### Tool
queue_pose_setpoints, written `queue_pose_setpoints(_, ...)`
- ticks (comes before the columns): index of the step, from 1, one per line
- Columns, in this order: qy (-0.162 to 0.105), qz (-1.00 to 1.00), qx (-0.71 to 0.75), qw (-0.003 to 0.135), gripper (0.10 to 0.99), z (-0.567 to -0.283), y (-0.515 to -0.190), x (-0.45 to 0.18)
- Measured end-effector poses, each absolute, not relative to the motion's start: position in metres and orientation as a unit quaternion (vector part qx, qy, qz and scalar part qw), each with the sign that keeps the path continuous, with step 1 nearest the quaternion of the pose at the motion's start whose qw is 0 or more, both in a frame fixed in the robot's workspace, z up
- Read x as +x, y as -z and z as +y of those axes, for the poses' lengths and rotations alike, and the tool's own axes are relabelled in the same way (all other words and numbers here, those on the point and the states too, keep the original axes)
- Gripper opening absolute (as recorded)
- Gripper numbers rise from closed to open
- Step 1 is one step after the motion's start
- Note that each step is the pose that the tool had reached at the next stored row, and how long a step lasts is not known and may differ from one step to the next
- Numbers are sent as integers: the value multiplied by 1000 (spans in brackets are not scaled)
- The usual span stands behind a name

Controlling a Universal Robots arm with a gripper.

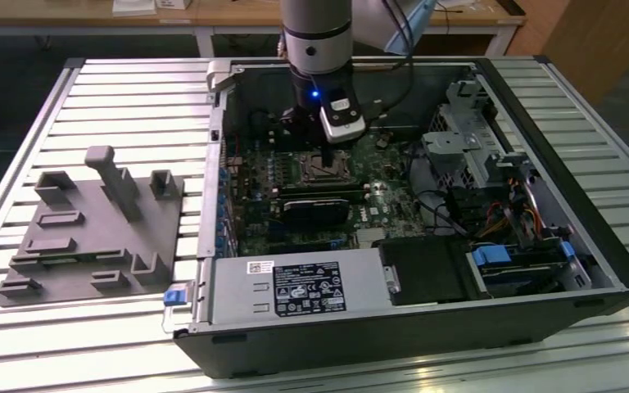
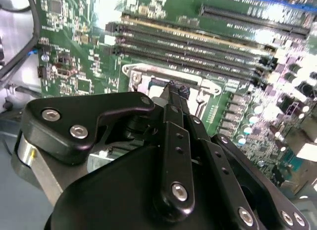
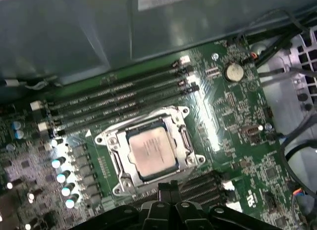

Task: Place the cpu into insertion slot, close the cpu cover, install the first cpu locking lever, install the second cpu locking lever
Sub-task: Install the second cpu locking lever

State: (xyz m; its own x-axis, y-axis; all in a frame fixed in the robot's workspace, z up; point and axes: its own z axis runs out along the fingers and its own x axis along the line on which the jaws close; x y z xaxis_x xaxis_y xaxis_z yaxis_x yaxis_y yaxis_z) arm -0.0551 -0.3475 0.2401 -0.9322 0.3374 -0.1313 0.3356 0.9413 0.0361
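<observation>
end effector [image 3: 168, 189]: hanging right over the socket inside the open pc case [image 1: 533, 270]. In both wrist views the black fingers [image 2: 174, 99] look pressed together with nothing between them, tips just above the socket's edge

cpu [image 3: 152, 152]: sitting flat in the insertion slot [image 3: 115, 163], pale metal face up

cpu cover [image 3: 184, 141]: looks folded down around the chip, its window framing the metal face

locking levers: honestly can't tell from these shots if they're latched

motherboard [image 3: 233, 141]: green, with the long black ram slots [image 3: 124, 99] running just beside the socket and a coin battery [image 3: 234, 71] off near the corner

gray fixture tray [image 1: 85, 237]: on the slatted desk [image 1: 128, 90], on the exterior view's left, well apart from the case

power supply [image 1: 292, 291]: at the case's near edge in the exterior view
</observation>
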Motion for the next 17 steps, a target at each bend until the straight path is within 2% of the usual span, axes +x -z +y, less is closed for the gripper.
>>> queue_pose_setpoints(10, -7, 983, 169, 68, 106, -360, -237, -55)
queue_pose_setpoints(17, -8, 988, 138, 63, 106, -360, -230, -56)
